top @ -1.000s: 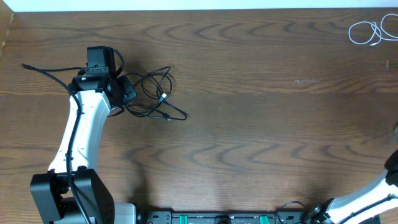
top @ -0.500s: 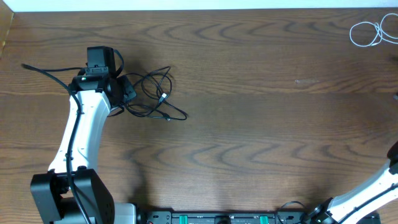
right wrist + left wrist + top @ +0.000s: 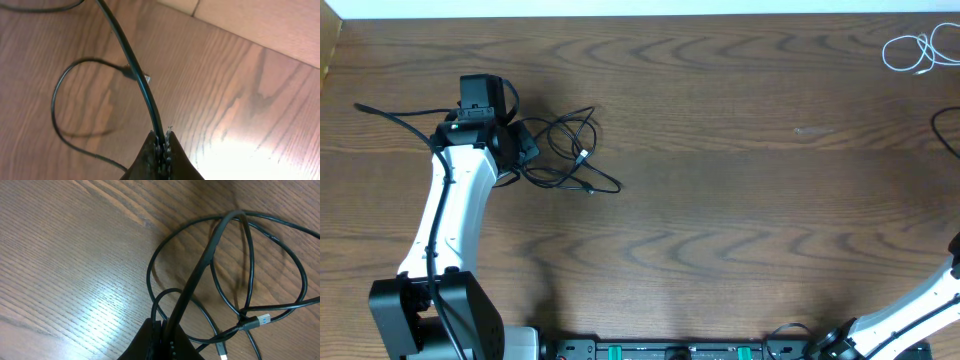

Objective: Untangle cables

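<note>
A tangle of black cables (image 3: 567, 150) lies at the left of the wooden table. My left gripper (image 3: 517, 150) is at the tangle's left side. In the left wrist view it (image 3: 167, 332) is shut on one black cable (image 3: 200, 270) that rises out of the loops; a USB plug (image 3: 260, 321) lies beside it. A coiled white cable (image 3: 910, 50) lies at the far right corner. My right gripper (image 3: 162, 142) is shut on another black cable (image 3: 130, 60) with a small plug end (image 3: 136, 76). A loop of that cable (image 3: 945, 135) shows at the overhead view's right edge.
A thick black wire (image 3: 395, 118) runs from the left arm (image 3: 450, 215) out to the table's left side. The right arm's base (image 3: 910, 325) is at the bottom right. A lighter wood strip (image 3: 260, 25) borders the table in the right wrist view.
A loop of black cable has come into the overhead view at the right edge, where earlier only a small bit showed. The left arm and the tangle have not moved.
</note>
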### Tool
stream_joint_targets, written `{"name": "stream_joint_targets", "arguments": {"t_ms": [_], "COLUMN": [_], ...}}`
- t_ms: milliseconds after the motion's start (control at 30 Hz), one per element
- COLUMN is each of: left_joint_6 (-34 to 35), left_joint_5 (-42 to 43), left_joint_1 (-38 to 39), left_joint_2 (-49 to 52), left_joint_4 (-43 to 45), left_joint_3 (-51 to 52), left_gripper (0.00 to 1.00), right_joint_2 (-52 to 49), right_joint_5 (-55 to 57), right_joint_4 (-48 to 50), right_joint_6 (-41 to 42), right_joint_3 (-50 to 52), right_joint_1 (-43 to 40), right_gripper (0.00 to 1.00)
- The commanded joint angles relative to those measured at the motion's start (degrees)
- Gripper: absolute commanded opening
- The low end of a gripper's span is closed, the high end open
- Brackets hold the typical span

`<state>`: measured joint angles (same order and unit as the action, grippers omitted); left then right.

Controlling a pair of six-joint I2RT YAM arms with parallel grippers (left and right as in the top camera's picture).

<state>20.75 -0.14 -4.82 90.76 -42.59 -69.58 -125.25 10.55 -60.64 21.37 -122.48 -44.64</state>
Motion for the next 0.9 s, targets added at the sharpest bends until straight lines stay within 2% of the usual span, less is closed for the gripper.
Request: {"name": "stream_joint_targets", "arguments": {"t_ms": [0,67,100,133,167,200,233,467,567,867], "left_joint_6": [0.09,0.11,0.09,0.11,0.09,0.09,0.09,0.07,-0.42,-0.61], "left_joint_5": [-0.33,-0.33,-0.33,-0.33,-0.33,-0.33,-0.33,-0.31,-0.31,-0.31], "left_joint_1": [-0.20,-0.20,-0.20,-0.20,-0.20,-0.20,-0.20,-0.20,-0.20,-0.20], "left_joint_2": [0.35,0.35,0.35,0.35,0.35,0.35,0.35,0.35,0.35,0.35], "left_joint_4": [0.04,0.04,0.07,0.07,0.04,0.04,0.02,0.00,0.00,0.04], "left_joint_3": [-1.36,-1.36,-1.31,-1.25,-1.22,-1.14,-1.14,-1.11,-1.11,-1.11], "left_gripper": [0.08,0.08,0.08,0.08,0.08,0.08,0.08,0.08,0.07,0.08], "right_joint_2": [-3.21,-5.62,-6.95,-8.31,-9.38,-10.62,-11.69,-11.19,-7.02,9.60], "right_joint_5": [1.81,0.44,-0.66,-1.97,-3.17,-4.37,-5.07,-9.99,-11.82,-6.01], "right_joint_4": [-0.26,-0.28,-0.24,-0.15,0.04,0.17,0.02,-3.04,-3.69,-2.78], "right_joint_6": [2.34,2.38,2.38,2.38,2.36,2.14,2.16,1.18,-2.99,-5.20], "right_joint_3": [0.85,0.90,0.90,0.90,0.90,0.90,0.87,0.31,-0.59,-0.74], "right_joint_1": [-0.22,-0.20,-0.17,-0.15,-0.15,-0.15,-0.15,-0.17,-0.04,0.61], "right_gripper": [0.01,0.03,0.18,0.42,0.72,0.96,0.99,0.99,0.99,0.99]}}
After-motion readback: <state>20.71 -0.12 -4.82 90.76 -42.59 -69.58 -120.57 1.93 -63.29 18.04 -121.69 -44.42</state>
